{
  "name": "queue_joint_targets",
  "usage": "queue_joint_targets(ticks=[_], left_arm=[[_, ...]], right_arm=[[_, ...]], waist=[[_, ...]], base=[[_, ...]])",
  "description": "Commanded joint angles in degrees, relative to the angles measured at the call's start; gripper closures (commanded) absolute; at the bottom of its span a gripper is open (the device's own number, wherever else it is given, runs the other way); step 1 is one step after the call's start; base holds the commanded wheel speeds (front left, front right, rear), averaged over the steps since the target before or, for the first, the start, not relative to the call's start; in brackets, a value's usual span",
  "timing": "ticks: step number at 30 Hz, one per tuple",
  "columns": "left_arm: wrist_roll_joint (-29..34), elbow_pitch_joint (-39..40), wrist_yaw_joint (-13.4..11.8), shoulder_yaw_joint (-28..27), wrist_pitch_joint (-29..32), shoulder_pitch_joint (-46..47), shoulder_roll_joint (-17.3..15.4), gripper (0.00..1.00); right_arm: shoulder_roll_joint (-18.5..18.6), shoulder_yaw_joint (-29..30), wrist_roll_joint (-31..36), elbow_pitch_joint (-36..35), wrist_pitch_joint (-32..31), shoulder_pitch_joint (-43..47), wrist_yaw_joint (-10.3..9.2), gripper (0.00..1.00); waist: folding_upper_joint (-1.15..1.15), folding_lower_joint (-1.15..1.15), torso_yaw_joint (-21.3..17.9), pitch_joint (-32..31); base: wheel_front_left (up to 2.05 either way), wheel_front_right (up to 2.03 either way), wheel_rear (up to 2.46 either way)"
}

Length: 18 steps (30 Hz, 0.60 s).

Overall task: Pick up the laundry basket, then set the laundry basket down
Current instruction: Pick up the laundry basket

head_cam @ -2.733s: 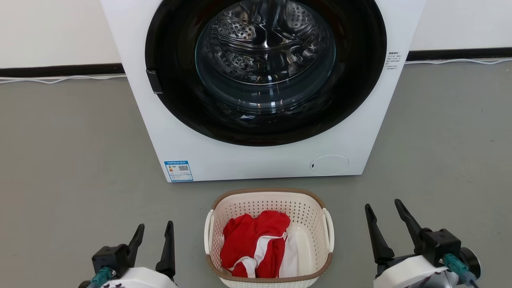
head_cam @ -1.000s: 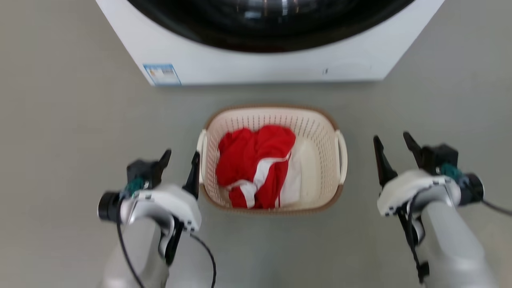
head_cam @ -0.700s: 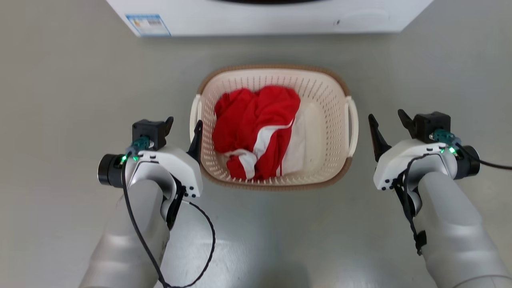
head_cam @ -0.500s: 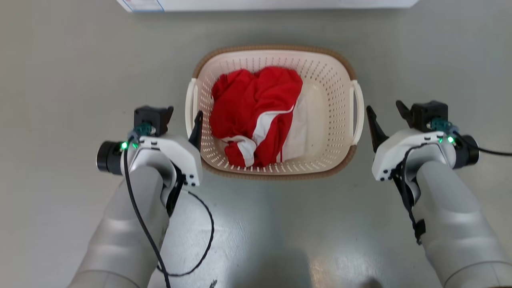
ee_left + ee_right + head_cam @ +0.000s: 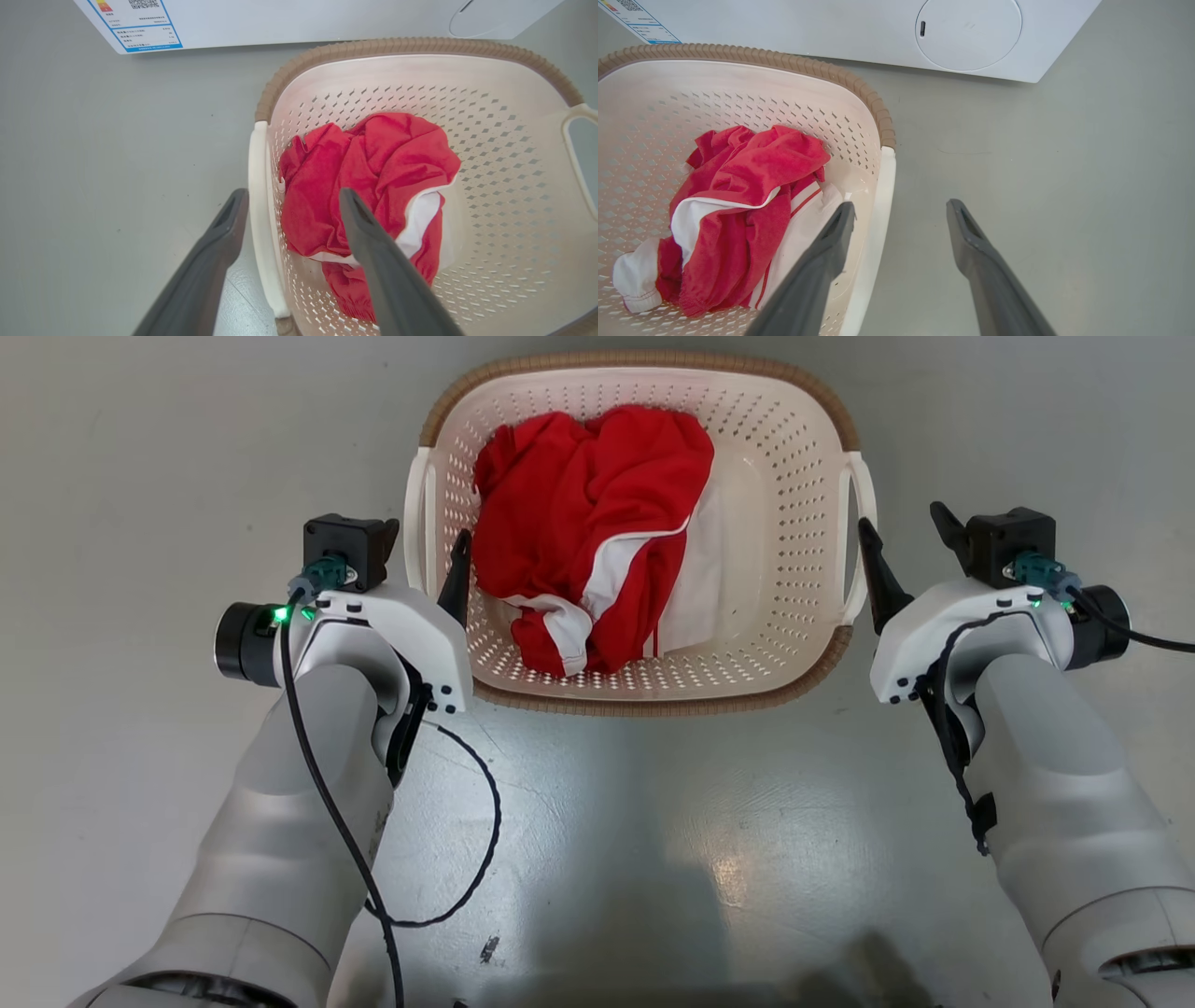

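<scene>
The laundry basket (image 5: pixel 794 457) is seen standing on the grey floor (image 5: pixel 653 859), directly ahead of the robot and between its two arms. In the wrist views it is set just in front of a white washing machine (image 5: pixel 831 28), with a strip of floor between the two. A crumpled red and white garment (image 5: pixel 588 504) is held inside the basket, piled towards its left half, and bare perforated bottom is left showing on the right.

The left gripper (image 5: pixel 425 537) is placed at the basket's left handle (image 5: pixel 259 186). Its jaws are spread apart and astride that handle: one finger (image 5: pixel 219 242) is kept outside over the floor, the other (image 5: pixel 369 242) inside above the garment. No squeeze on the handle is seen.

The right gripper (image 5: pixel 900 518) is placed likewise at the right handle (image 5: pixel 882 210). Its jaws are also released, with one finger (image 5: pixel 822 261) over the basket's inner wall and the other (image 5: pixel 976 252) outside over the floor. Whether either finger touches the plastic cannot be told.

A blue-edged label (image 5: pixel 135 23) is seen on the machine's lower left corner, and a round cover (image 5: pixel 969 32) on its lower right. A black cable (image 5: pixel 476 859) is looped beside the left forearm.
</scene>
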State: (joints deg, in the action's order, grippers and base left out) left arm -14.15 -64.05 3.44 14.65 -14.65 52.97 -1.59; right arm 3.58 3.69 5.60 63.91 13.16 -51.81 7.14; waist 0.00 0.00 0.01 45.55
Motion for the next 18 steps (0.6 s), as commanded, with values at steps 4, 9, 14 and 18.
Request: queue_joint_targets(ticks=[4,9,14,18], left_arm=[[-0.34,0.38,-0.92,-1.27,-0.34,0.53,-1.38,0.00],[-0.12,0.27,-1.12,-1.22,-0.34,1.59,-1.80,0.00],[0.20,-0.23,-1.20,-0.85,-0.34,2.73,-1.88,0.00],[0.26,-0.72,-1.01,-0.45,-0.34,3.74,-1.81,0.00]], right_arm=[[-0.70,-1.37,-0.40,0.32,1.24,0.27,0.35,0.00],[-0.70,-1.59,-0.58,0.91,1.57,-0.58,0.35,0.00],[-0.70,-1.93,-0.74,1.36,1.72,-1.41,0.35,0.00],[-0.70,-2.18,-0.71,1.75,1.77,-2.19,0.35,0.00]], waist=[[0.00,0.00,0.13,1.07],[0.00,0.00,0.23,2.44],[0.00,0.00,0.43,3.94],[0.00,0.00,0.58,5.25]], base=[[0.00,0.00,0.00],[0.00,0.00,0.00],[0.00,0.00,0.00],[0.00,0.00,0.00]])
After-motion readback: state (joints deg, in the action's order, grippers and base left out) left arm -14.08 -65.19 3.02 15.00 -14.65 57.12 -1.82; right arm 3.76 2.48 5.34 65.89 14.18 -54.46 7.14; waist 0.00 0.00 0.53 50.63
